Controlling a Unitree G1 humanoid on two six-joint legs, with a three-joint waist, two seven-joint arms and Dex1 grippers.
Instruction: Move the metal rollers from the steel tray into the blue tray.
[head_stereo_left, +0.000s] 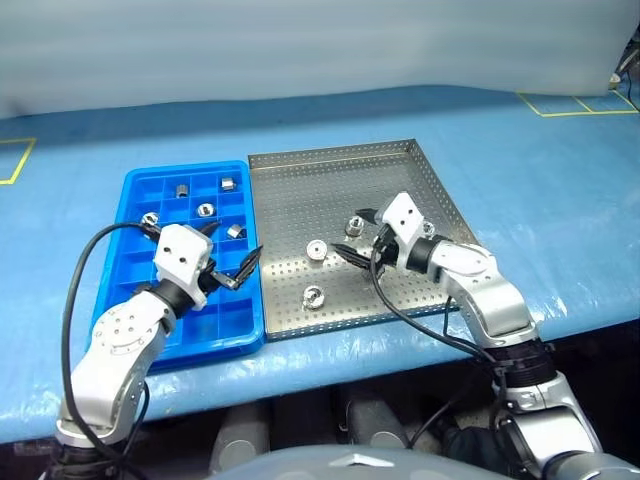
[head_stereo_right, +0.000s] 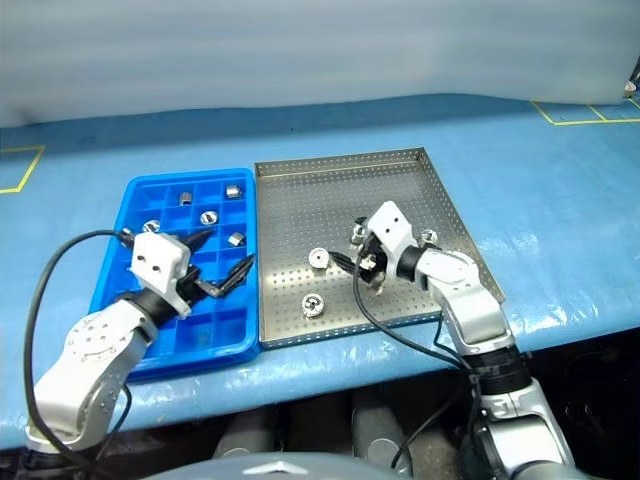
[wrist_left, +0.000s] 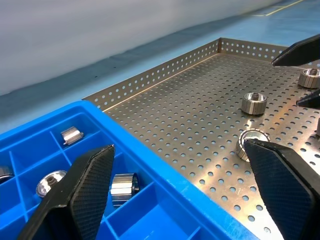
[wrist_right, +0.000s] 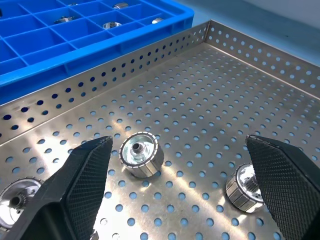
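Note:
The steel tray (head_stereo_left: 300, 190) lies right of the blue tray (head_stereo_left: 222, 312), the two side by side. Several metal rollers rest on the steel tray's perforated floor, among them one (head_stereo_left: 316, 250) near the middle, one (head_stereo_left: 354, 225) beside it and one (head_stereo_left: 313, 296) nearer the front rim. Several more sit in the blue tray's far compartments, such as one (head_stereo_left: 205, 210). My right gripper (head_stereo_left: 350, 235) hangs open low over the steel tray, pointing toward the blue tray, with a roller (wrist_right: 141, 154) just ahead between its fingers. My left gripper (head_stereo_left: 235, 250) is open and empty over the blue tray's right edge.
Both trays sit on a pale blue table cover (head_stereo_left: 520, 180). Yellow tape marks (head_stereo_left: 575, 105) lie at the far right and far left. A black cable (head_stereo_left: 410, 320) loops from my right wrist over the steel tray's front rim.

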